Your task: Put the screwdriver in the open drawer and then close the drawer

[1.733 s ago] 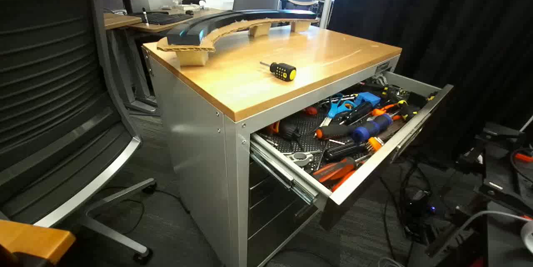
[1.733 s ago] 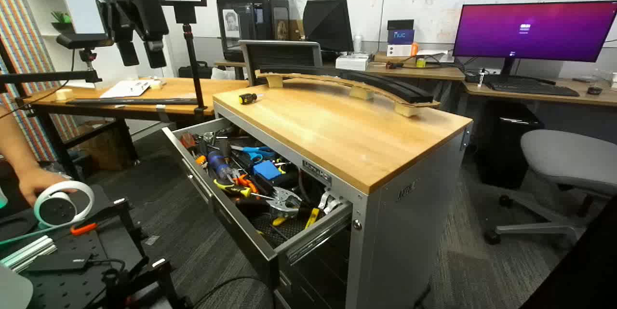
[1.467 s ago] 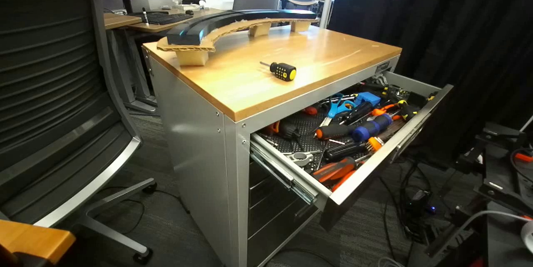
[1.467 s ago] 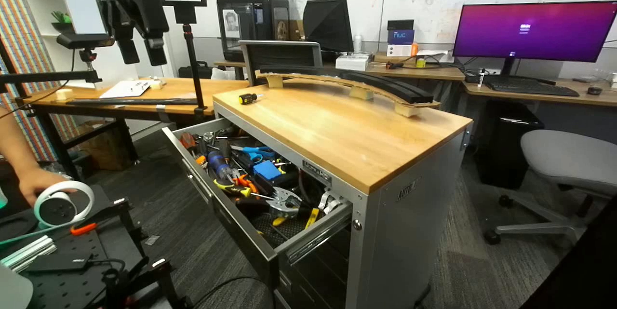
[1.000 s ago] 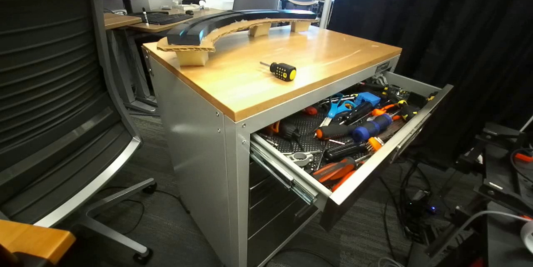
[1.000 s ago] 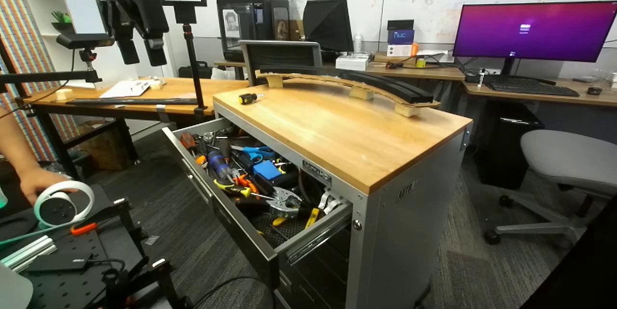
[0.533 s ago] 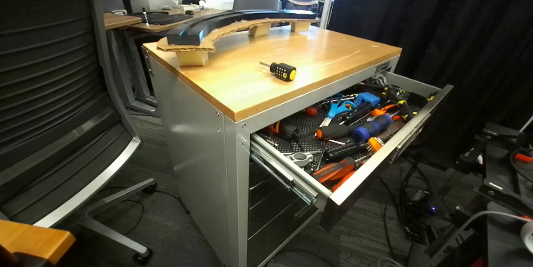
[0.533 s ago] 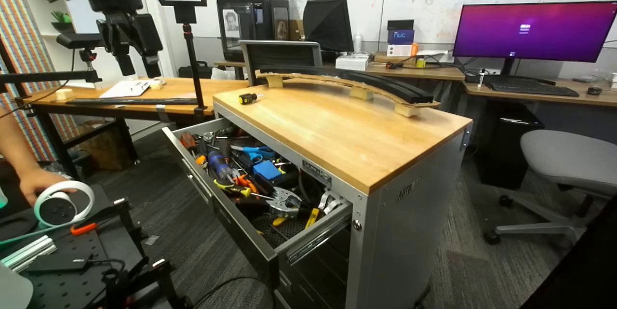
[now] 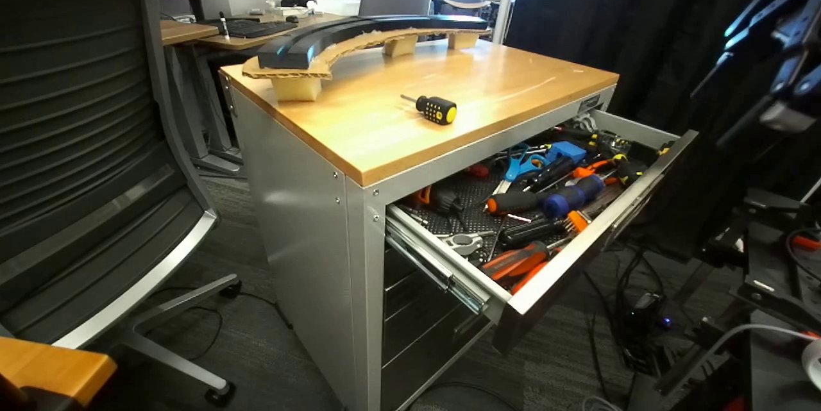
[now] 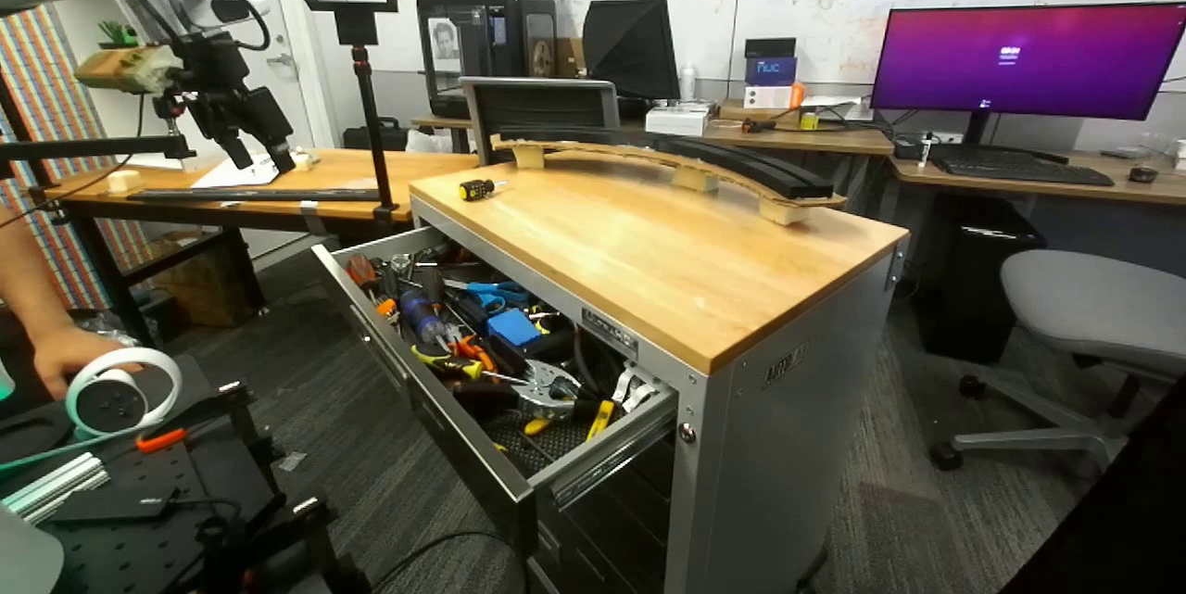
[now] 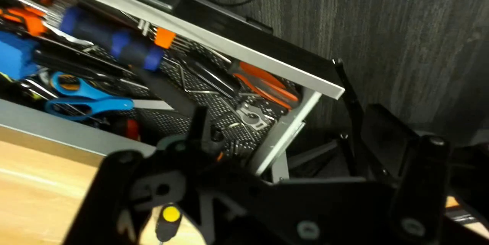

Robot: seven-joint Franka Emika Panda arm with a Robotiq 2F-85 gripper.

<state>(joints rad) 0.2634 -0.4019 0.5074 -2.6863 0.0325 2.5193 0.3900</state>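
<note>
The screwdriver, short with a black handle and yellow end, lies on the wooden worktop in both exterior views (image 9: 437,110) (image 10: 477,190). Its yellow end also shows low in the wrist view (image 11: 169,222), partly framed by dark gripper parts. The open drawer (image 9: 596,231) is pulled out below the worktop and holds a heap of tools. Its front rim crosses the wrist view (image 11: 244,48). My gripper (image 10: 262,160) is open and empty, its fingers apart. It is in the air, tilted, apart from the screwdriver and on the drawer's side of the cabinet.
A curved black piece on cardboard and foam blocks (image 9: 385,42) stands along the worktop's far edge. A black stand (image 10: 363,94) rises near the gripper. A black cart (image 10: 185,483) with a person's hand is in front of the drawer. An office chair (image 9: 96,142) stands beside the cabinet.
My gripper has come down and tilted, with more of the arm showing. Its fingers now enter an exterior view at the right edge. The screwdriver and the drawer have not moved.
</note>
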